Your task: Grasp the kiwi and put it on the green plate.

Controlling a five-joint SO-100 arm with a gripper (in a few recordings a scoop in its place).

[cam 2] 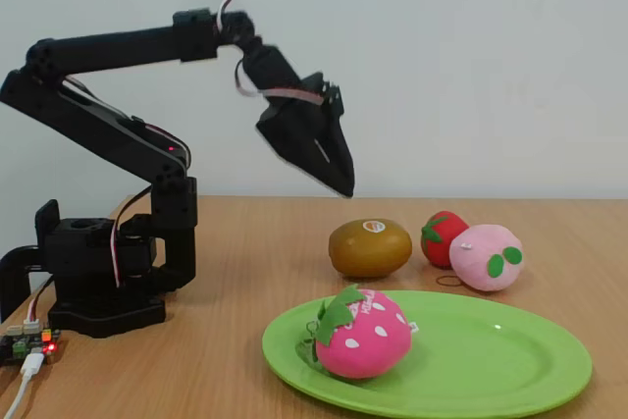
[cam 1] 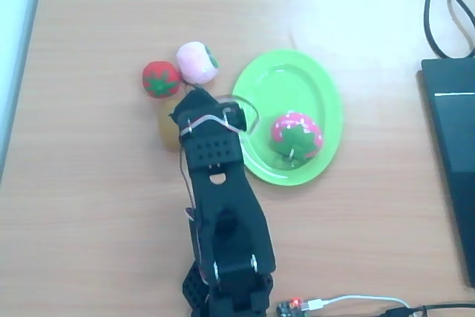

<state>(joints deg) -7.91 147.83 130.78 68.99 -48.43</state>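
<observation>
The brown kiwi lies on the wooden table behind the plate; in the overhead view only its left side shows beside the arm. The lime-green plate sits to its right in the overhead view, towards the camera in the fixed view. My black gripper hangs in the air above the kiwi, a little to its left, pointing down, apart from it. Its fingers meet in a point and hold nothing. From overhead the gripper covers most of the kiwi.
A pink plush strawberry lies on the plate. A red tomato and a pink peach sit close by the kiwi. A black device and cables lie at the right edge.
</observation>
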